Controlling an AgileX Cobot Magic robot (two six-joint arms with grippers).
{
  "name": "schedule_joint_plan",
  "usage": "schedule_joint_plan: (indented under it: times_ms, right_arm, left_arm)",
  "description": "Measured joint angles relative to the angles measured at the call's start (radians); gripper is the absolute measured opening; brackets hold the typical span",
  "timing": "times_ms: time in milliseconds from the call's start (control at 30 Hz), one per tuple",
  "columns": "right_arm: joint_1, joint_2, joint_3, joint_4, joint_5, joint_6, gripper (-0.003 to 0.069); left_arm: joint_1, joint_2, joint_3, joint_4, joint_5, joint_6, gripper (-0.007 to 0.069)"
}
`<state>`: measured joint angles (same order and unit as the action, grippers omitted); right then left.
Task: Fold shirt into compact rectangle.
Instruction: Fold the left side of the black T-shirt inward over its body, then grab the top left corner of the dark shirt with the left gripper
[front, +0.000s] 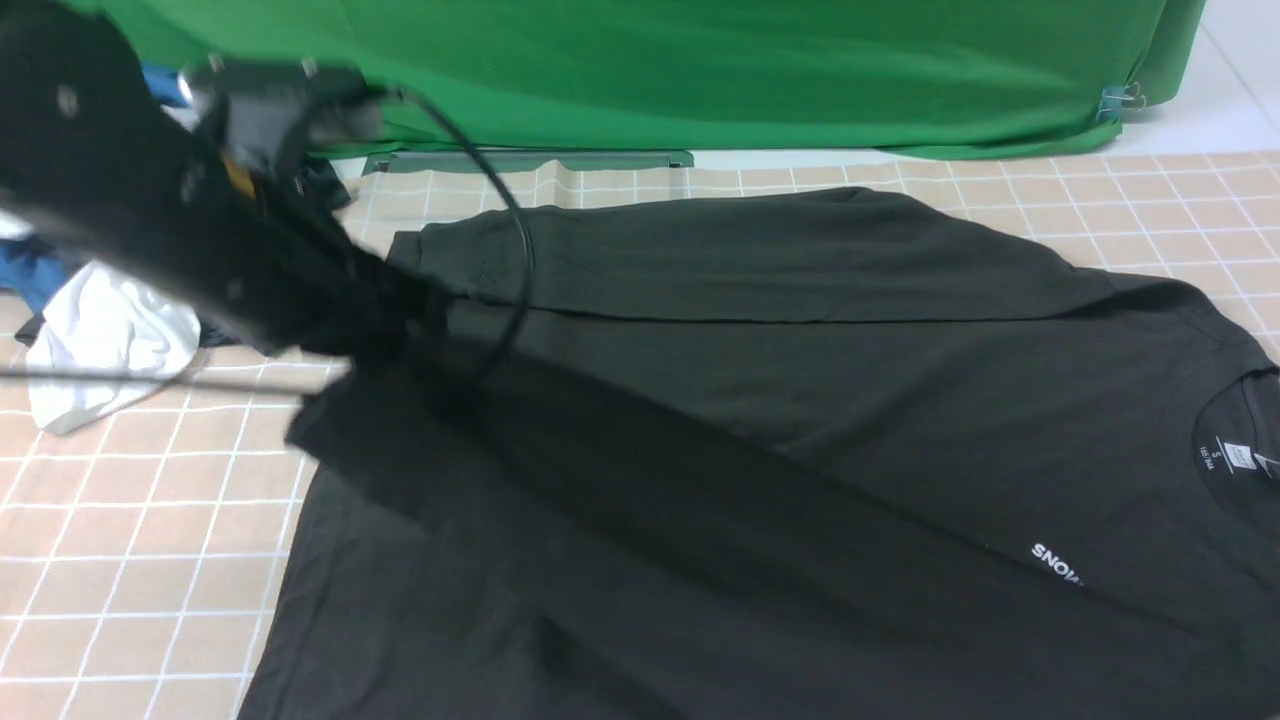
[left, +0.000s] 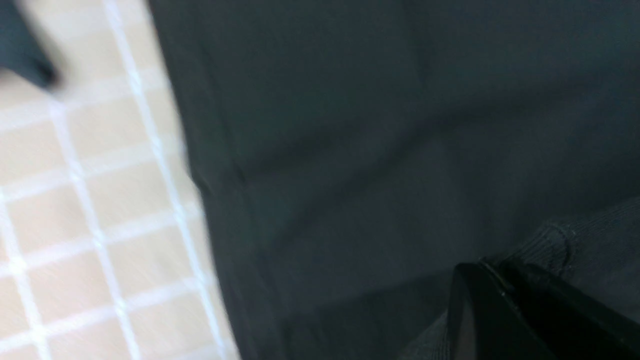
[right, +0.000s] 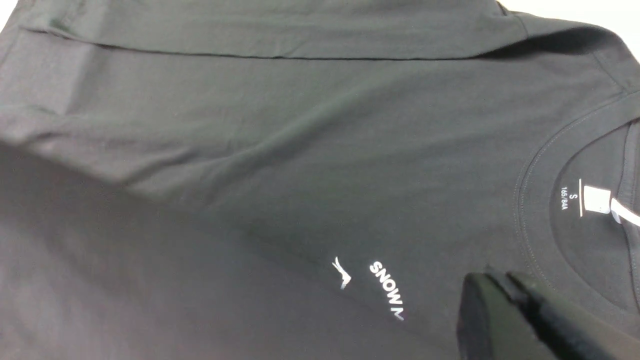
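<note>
Across the checked table (front: 120, 520) the shirt (front: 800, 400) lies spread wide, collar (right: 530, 210) off to the right and hem to the left. The far long side is already turned in, with a neat fold line running along the back edge. So this looks like the second lengthwise fold, bringing the near side over the middle.

The left gripper (left: 487, 272) is up at the hem end with its jaws pinched together. There's a ribbed bit of shirt edge bunched right at the tips, so I'd call that clamped on cloth. From there a raised flap runs diagonally down toward the chest and cuts across the print (right: 387, 290), so only part of the lettering shows.

The right gripper (right: 492, 282) hangs just beside the collar, jaws together too. I honestly can't tell from its own camera whether any cloth is caught between them, and the front view doesn't show it at all.

Next move, I reckon: carry the flap over so its edge lands parallel to that far fold, both ends travelling evenly. The diagonal says the hem end is ahead of the collar end, so that's what needs evening out before setting down. After that come the crosswise folds.
</note>
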<state>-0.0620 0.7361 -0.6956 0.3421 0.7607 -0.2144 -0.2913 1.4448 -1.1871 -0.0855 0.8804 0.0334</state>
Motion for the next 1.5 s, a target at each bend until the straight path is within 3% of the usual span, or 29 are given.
schedule_joint_plan:
  times_ms: [167,400,600,667,800,967,1067,1267,1500]
  right_arm:
    - [0.0,0.0,0.0,0.0,0.0,0.0,0.0071]
    - [0.0,0.0,0.0,0.0,0.0,0.0,0.0079]
    - [0.0,0.0,0.0,0.0,0.0,0.0,0.0089]
    - [0.0,0.0,0.0,0.0,0.0,0.0,0.0089]
    - [0.0,0.0,0.0,0.003,0.0,0.0,0.009]
    - [0.0,0.0,0.0,0.004,0.0,0.0,0.0091]
    - [0.0,0.0,0.0,0.005,0.0,0.0,0.0091]
    - [0.0,0.0,0.0,0.007,-0.003,0.001,0.0091]
    - [0.0,0.0,0.0,0.007,-0.003,0.001,0.0091]
  left_arm:
    - [0.027,0.074,-0.061,0.033,-0.035,-0.001,0.002]
    - [0.03,0.221,-0.072,0.229,-0.132,-0.062,0.002]
    - [0.03,0.299,-0.072,0.287,-0.198,-0.079,0.0028]
    - [0.03,0.313,-0.072,0.291,-0.213,-0.079,0.005]
    - [0.03,0.333,-0.072,0.301,-0.225,-0.089,0.0173]
    - [0.03,0.345,-0.074,0.354,-0.307,-0.206,0.0409]
    - [0.03,0.374,-0.112,0.357,-0.338,-0.272,0.0485]
    - [0.046,0.522,-0.302,0.304,-0.283,-0.309,0.0524]
    - [0.111,0.715,-0.533,0.111,-0.161,-0.264,0.0524]
